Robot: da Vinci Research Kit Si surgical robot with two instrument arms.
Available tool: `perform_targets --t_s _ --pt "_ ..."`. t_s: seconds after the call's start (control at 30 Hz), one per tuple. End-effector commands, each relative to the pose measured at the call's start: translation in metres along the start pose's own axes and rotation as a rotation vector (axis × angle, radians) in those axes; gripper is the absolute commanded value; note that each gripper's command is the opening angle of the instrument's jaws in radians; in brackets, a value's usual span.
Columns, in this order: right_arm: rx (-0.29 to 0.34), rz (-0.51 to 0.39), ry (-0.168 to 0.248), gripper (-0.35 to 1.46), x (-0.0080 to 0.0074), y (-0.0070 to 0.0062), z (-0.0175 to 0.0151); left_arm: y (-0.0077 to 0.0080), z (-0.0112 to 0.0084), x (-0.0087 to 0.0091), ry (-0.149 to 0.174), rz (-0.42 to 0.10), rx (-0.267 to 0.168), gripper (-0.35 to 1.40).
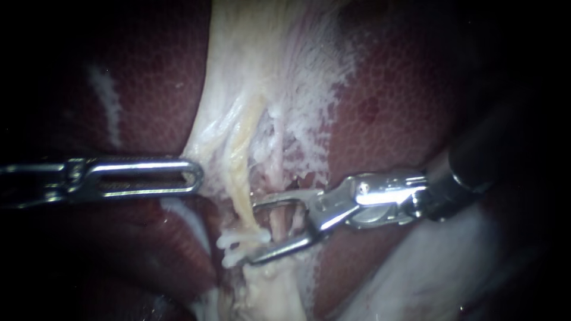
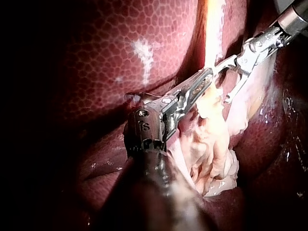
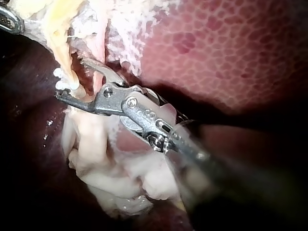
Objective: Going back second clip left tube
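We saw one white clip [image 1: 238, 245] and two claws: the right instrument [image 1: 262, 226] gaped around a tube [image 1: 277, 221]; the left instrument [image 1: 193, 176] was clenched.

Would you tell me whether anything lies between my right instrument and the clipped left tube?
Yes: the pinkish right tube lies inside the right instrument's open jaws, between their hinge and the clipped left tube.

Backdrop is liver [image 1: 404, 107]: dark red-brown, fine mottled cell pattern, filling all 3 views. 1 white streak [image 1: 107, 101] on its surface at endoscope left. Pale tissue [image 1: 267, 65] runs down the middle over the liver, frayed white along its edge. Light is strong at centre, with wet glints on the surfaces. 1 glare band [image 2: 211, 29] is blown out in the left wrist view. Edges and corners drop to black, worst at endoscope left and right.
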Motion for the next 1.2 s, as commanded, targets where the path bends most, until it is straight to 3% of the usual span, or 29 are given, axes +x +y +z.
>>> perform_targets --t_s 0.03,0.23,0.5,0.7,0.87,1.2 --pt "0.004 -0.002 0.000 0.60 0.0000 -0.0004 -0.0006 0.0000 0.0000 0.0000 0.000 0.000 0.000 -0.35" --pt "-0.017 0.004 0.002 0.60 0.0006 -0.0020 -0.0041 0.0000 0.0000 0.0000 0.000 0.000 0.001 -0.35" --pt "-0.068 -0.025 0.001 0.60 0.0033 -0.0024 -0.0099 0.0004 0.0001 0.0002 0.001 0.001 0.001 -0.35" --pt "-0.091 -0.051 -0.003 0.60 0.0053 -0.0035 -0.0131 0.0007 0.0001 0.0003 0.001 0.002 0.002 -0.35" --pt "-0.090 -0.065 0.000 0.60 0.0067 -0.0041 -0.0140 0.0008 0.0002 0.0003 0.001 0.003 0.002 -0.35" --pt "-0.087 -0.065 0.004 0.60 0.0068 -0.0042 -0.0140 0.0013 0.0010 0.0004 -0.001 0.003 -0.001 -0.35"
